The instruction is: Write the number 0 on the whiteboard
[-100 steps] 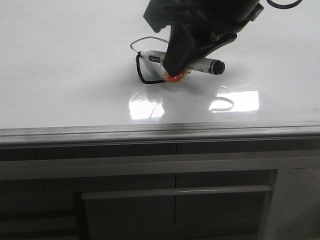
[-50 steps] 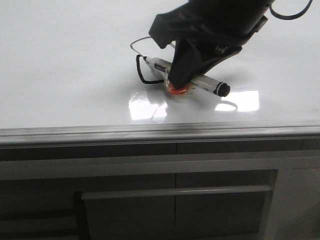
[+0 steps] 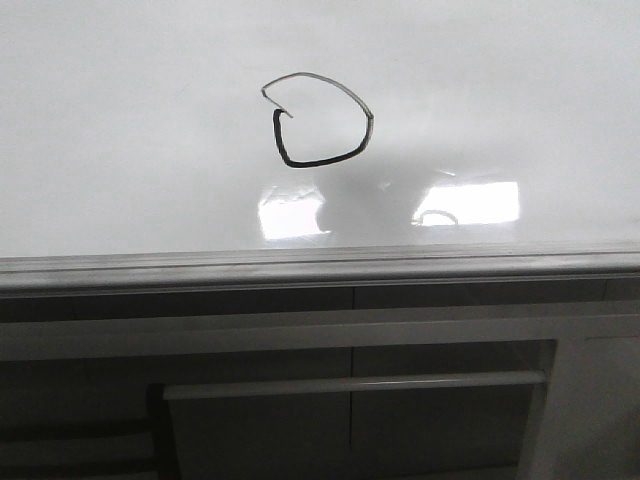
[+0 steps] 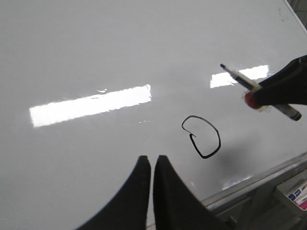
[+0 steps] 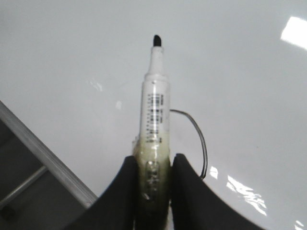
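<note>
Left wrist view: number 0 (image 4: 201, 136) just beyond closed left jaws.

You see even, cool overhead light on the glossy whiteboard (image 3: 120, 120), which throws bright rectangular glare patches near its front edge and a long one in the left wrist view. A soft grey shadow lies just beside the number 0 (image 3: 318, 120). The cabinet front (image 3: 350, 410) below is dim. All views look slightly soft and grainy.
</note>
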`<state>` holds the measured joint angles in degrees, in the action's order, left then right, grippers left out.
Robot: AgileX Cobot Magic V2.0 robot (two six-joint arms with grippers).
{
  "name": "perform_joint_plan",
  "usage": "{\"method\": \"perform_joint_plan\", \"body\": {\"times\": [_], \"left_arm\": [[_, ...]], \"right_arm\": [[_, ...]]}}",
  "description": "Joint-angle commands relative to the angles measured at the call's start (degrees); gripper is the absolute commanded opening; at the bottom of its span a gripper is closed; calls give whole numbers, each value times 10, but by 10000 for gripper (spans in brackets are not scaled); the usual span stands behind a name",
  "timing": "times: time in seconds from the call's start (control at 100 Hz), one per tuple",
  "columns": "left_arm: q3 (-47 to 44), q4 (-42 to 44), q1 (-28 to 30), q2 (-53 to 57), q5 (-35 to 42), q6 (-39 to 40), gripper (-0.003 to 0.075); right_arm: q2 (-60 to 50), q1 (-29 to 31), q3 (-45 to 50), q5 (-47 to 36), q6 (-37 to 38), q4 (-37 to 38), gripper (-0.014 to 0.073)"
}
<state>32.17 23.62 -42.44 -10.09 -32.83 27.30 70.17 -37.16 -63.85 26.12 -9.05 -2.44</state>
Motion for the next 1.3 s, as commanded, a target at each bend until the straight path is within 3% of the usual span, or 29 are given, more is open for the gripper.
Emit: {"method": "perform_joint_plan", "body": {"times": [0.0,0.12,0.19,0.26,0.34,0.42,0.59,0.75,0.97,1.13,1.29], "left_arm": [[13,3,1,-8,54,5,-20],[13,-9,1,-8,71,5,-17],[14,-43,0,-13,68,-24,26],[22,-119,0,-26,40,-118,141],[42,-192,0,-56,-21,-227,333],[73,-236,0,-97,-85,-316,426],[144,-319,0,-168,-145,-488,418],[195,-381,0,-227,-198,-601,418],[239,-395,0,-290,-228,-669,418],[267,-418,0,-311,-236,-701,418],[270,-419,0,-334,-296,-701,418]], "right_arm": [[-30,0,-16,-46,2,5,-57],[-35,-1,-16,-25,2,-25,-58],[-33,-15,-16,9,-1,-51,-61],[-32,-42,-16,51,-20,-63,-61],[-29,-79,-17,91,-26,-70,-61],[-23,-115,-19,129,-26,-84,-61],[5,-138,-56,232,-26,-141,-61],[20,-138,-100,248,-26,-195,-61],[50,-138,-142,296,-56,-288,-61],[85,-149,-156,348,-61,-293,-60],[103,-188,-178,336,-79,-294,-61]]}}
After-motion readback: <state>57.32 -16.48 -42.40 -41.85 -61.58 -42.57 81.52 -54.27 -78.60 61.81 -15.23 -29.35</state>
